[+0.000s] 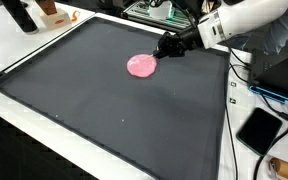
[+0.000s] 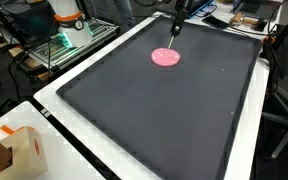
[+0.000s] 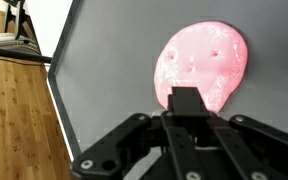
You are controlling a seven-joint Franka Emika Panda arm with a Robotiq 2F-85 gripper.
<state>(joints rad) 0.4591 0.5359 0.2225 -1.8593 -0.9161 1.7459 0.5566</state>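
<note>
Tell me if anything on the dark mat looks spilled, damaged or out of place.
Nothing stands out. The pink disc lies flat and whole on the dark mat, with no spill or tear visible around it. The pincer sits at the disc's edge; whether it touches cannot be told.

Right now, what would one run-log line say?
gripper: shut, at pink disc edge | grip: unclear | disc: flat on dark mat

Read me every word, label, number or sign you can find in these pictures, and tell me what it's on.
White device with an orange band: a white number, it looks like a 3. No other text can be read.
Pink round flat disc: only face-like dents, no letters.
Brown cardboard box: an orange mark, too blurred to read.
Black flat rectangular device: blank.
</note>
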